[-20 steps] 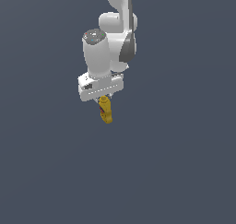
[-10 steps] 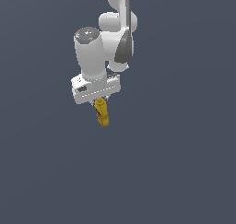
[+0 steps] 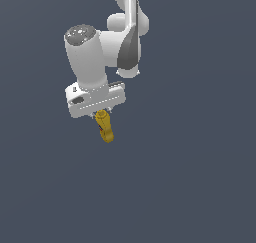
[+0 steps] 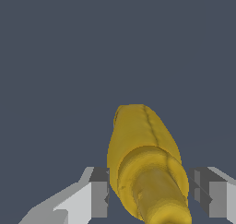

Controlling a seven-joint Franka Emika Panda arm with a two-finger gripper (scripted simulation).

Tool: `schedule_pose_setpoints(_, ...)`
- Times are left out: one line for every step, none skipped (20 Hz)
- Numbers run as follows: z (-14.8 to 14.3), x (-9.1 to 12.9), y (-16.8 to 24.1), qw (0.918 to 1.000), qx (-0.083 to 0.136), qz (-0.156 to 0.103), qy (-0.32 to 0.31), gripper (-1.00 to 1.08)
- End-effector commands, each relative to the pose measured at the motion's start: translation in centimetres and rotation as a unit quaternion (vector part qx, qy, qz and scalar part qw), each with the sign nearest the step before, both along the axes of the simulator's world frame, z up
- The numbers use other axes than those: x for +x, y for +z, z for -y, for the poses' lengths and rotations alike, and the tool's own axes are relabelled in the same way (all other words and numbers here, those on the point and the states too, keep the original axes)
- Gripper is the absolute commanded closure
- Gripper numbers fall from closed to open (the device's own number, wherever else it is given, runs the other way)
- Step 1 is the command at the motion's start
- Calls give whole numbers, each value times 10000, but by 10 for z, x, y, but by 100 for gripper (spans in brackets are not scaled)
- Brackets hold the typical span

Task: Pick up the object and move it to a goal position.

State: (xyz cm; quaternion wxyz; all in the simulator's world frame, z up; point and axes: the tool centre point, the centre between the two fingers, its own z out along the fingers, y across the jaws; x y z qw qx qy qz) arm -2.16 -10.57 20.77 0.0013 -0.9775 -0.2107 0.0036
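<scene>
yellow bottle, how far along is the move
Done: the pick-up. The yellow bottle hangs below the gripper, clear of any surface, and the wrist view shows it between the fingers. In hand: carrying it. Left: reaching the goal, which no view marks, so the remaining distance cannot be judged.
</scene>
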Motion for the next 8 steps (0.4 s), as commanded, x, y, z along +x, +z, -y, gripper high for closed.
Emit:
schedule_pose_setpoints(3, 8, 8, 10000, -5, 39, 2, 108)
schedule_pose_setpoints(4, 10, 9, 10000, -5, 39, 2, 108)
schedule_pose_setpoints(5, 11, 9, 10000, -5, 39, 2, 108)
schedule_pose_setpoints(5, 13, 10, 10000, -5, 39, 2, 108)
schedule_pose_setpoints(6, 13, 10, 10000, -5, 39, 2, 108)
schedule_pose_setpoints(6, 14, 11, 10000, -5, 39, 2, 108)
schedule_pose_setpoints(6, 14, 11, 10000, -5, 39, 2, 108)
schedule_pose_setpoints(6, 14, 11, 10000, -5, 39, 2, 108)
